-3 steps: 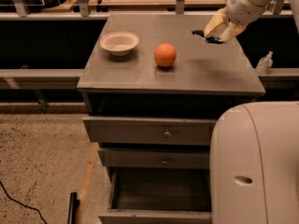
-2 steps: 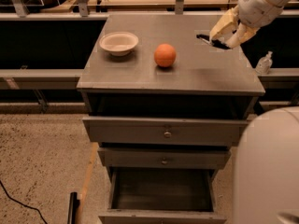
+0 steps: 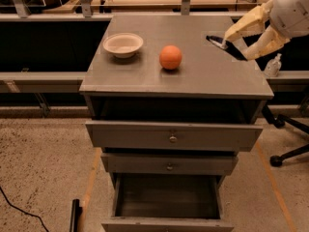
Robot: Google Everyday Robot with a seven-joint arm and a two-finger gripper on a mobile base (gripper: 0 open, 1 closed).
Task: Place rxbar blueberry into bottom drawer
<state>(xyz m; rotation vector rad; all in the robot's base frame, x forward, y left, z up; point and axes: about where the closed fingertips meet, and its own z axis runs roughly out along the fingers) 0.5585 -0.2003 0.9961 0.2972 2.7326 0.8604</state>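
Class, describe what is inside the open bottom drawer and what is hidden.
The bottom drawer shows bare grey floor and walls. Its rear, under the middle drawer, is covered. The claw is at the rxbar blueberry, above the cabinet's right rear.

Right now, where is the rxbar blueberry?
In the camera view, the rxbar blueberry is at the far right of the cabinet top, between the jaws of the gripper, right of the orange ball.

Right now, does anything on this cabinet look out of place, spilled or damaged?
Nothing looks spilled or damaged. The bottom drawer stands pulled open, which suits the task. The gripper, over the right rear of the cabinet top, holds the rxbar blueberry tilted between its fingers. The bowl and orange ball rest apart there.
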